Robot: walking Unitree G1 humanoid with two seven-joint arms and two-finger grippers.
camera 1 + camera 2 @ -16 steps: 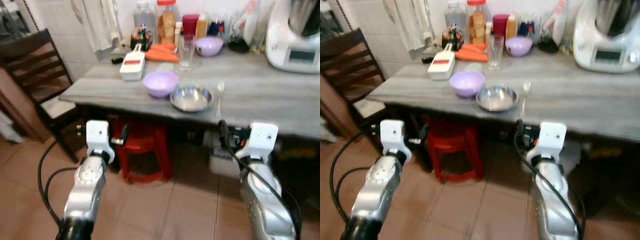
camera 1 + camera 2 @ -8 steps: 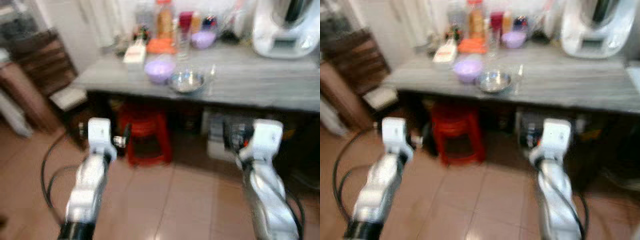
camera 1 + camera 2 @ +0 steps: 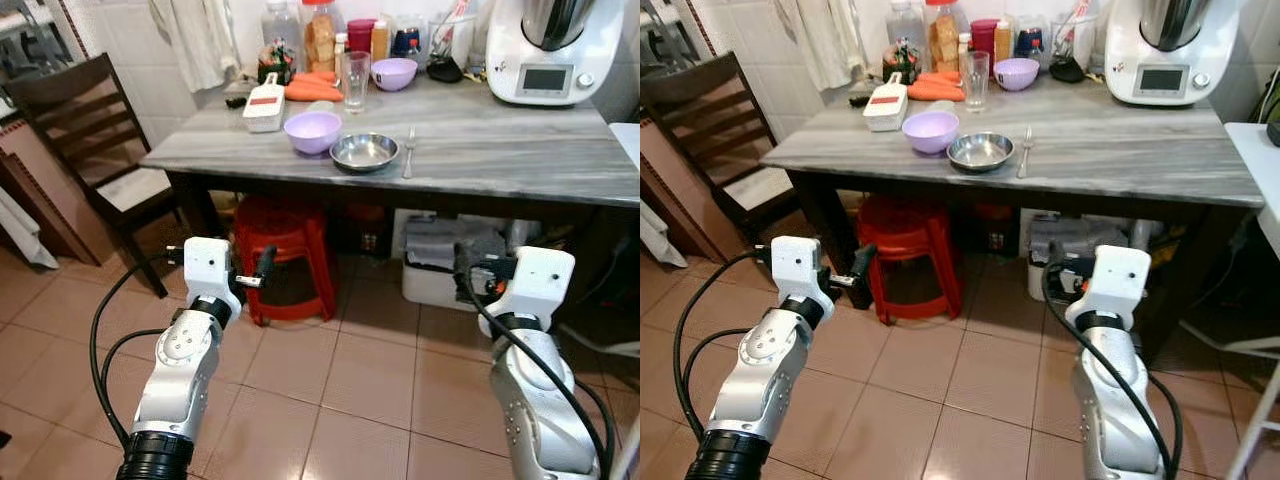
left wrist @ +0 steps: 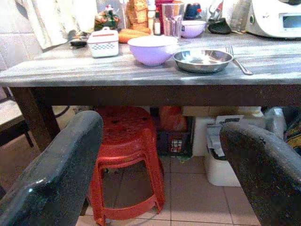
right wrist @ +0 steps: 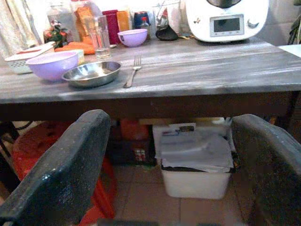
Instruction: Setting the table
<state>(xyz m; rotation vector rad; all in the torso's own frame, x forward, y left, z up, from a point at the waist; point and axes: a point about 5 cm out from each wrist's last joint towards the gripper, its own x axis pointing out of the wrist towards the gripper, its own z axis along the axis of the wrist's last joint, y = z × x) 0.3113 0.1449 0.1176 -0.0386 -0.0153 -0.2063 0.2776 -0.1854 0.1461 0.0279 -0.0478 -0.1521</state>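
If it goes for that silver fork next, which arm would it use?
Probably the right gripper: the silver fork lies right of the round steel plate, nearer that arm. Both grippers hang open, well short of the grey table.

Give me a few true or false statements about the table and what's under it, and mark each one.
1. The fork lies on the table beside the steel plate. True.
2. The purple bowl is stacked inside the steel plate. False: it stands beside it.
3. A red stool stands under the table. True.
4. The left gripper is shut on the fork. False: it is open and holds nothing.
5. The glass lies on its side. False: it stands upright.
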